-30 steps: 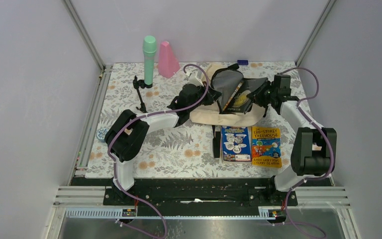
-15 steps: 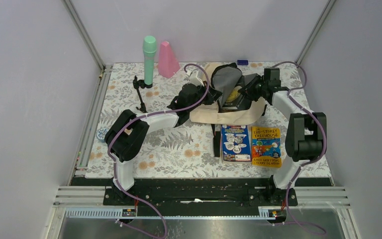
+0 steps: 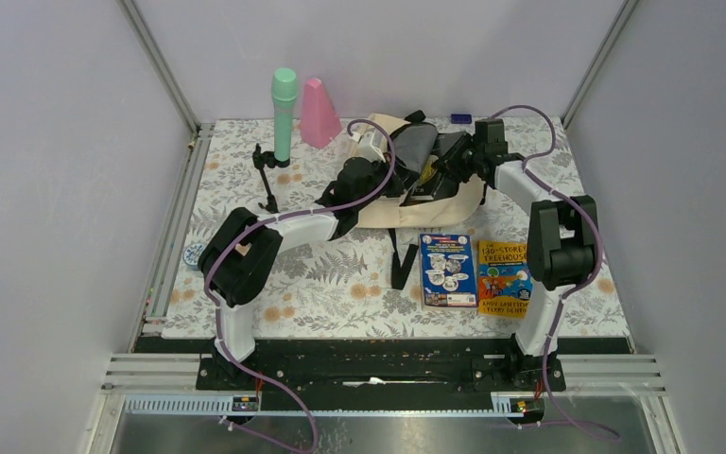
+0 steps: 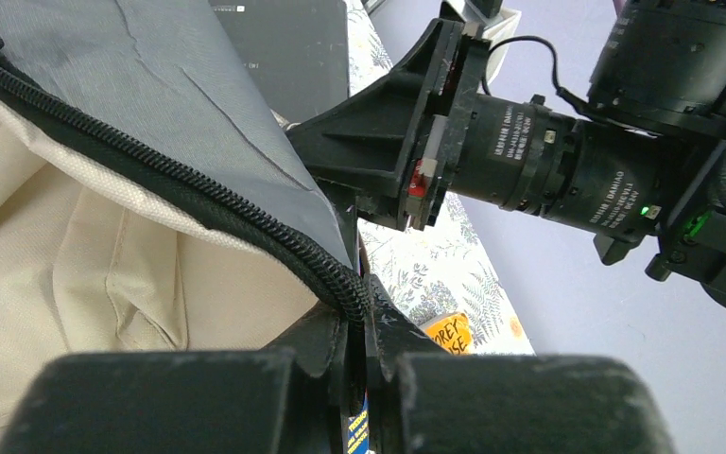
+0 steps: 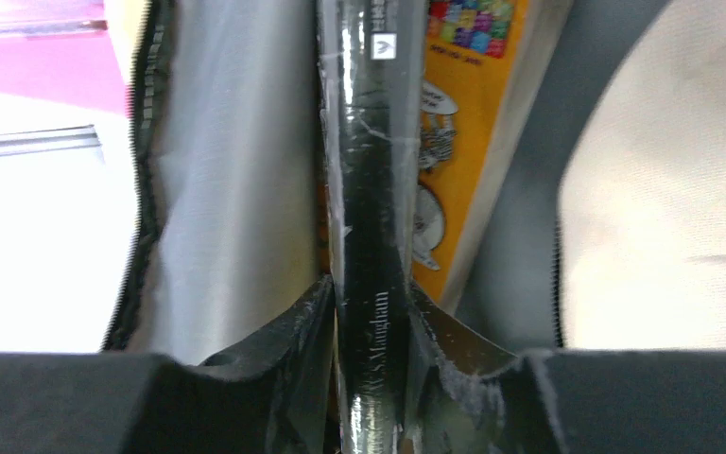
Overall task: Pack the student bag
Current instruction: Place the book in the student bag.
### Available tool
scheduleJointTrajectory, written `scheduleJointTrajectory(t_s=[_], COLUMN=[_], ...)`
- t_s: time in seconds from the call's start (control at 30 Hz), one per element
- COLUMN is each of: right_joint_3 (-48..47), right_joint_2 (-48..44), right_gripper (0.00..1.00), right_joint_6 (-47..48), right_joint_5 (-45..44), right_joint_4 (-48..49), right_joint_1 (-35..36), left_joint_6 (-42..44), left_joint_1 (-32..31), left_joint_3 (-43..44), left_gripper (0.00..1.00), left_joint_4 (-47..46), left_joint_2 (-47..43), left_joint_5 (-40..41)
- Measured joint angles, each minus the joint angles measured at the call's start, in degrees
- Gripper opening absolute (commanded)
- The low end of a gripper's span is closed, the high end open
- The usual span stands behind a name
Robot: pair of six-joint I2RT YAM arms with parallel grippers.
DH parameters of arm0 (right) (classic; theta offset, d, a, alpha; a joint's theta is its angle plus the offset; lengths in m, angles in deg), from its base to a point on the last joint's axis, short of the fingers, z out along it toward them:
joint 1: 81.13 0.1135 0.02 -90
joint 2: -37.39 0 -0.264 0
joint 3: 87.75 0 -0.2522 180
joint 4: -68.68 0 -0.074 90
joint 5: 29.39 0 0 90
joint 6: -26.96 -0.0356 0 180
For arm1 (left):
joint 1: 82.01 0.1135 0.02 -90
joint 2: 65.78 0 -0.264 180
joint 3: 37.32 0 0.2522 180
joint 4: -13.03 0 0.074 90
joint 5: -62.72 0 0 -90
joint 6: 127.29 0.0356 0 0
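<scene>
Packing looks about midway: left tool [image 4: 367,352] pinches zipper rim of student bag [image 3: 430,213], mouth open between both tools, right tool [image 5: 369,333] clamps black book [image 5: 369,189] inside beside orange book [image 5: 454,170]; blue book [image 3: 448,270], yellow book [image 3: 505,277] wait on surface [image 3: 321,274] nearside of right tool.

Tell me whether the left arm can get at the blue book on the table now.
Probably not: the left fingers are shut on the student bag rim, holding it open. The blue book lies uncovered near the bag; only that grip seems to hinder.
</scene>
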Motion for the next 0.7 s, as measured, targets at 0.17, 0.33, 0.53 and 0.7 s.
scheduleJointTrajectory(t_s=[0.17, 0.33, 0.53, 0.7], right_joint_3=[-1.9, -4.7, -8.2, -12.3], right_joint_2=[3.1, 5.8, 7.5, 10.5], right_gripper=[0.51, 0.53, 0.52, 0.58], right_joint_6=[2.0, 3.9, 6.5, 7.9], right_joint_5=[-2.8, -3.6, -3.6, -3.0], right_joint_4=[-2.5, -5.3, -7.3, -8.0], right_joint_1=[0.3, 0.3, 0.9, 2.6], left_joint_6=[0.0, 0.0, 0.0, 0.0], left_joint_1=[0.2, 0.2, 0.2, 0.2], left_joint_3=[0.0, 0.0, 0.0, 0.0], left_gripper=[0.00, 0.00, 0.00, 0.00], left_joint_4=[0.0, 0.0, 0.0, 0.0], left_joint_2=[0.0, 0.0, 0.0, 0.0], left_joint_5=[0.0, 0.0, -0.2, -0.5])
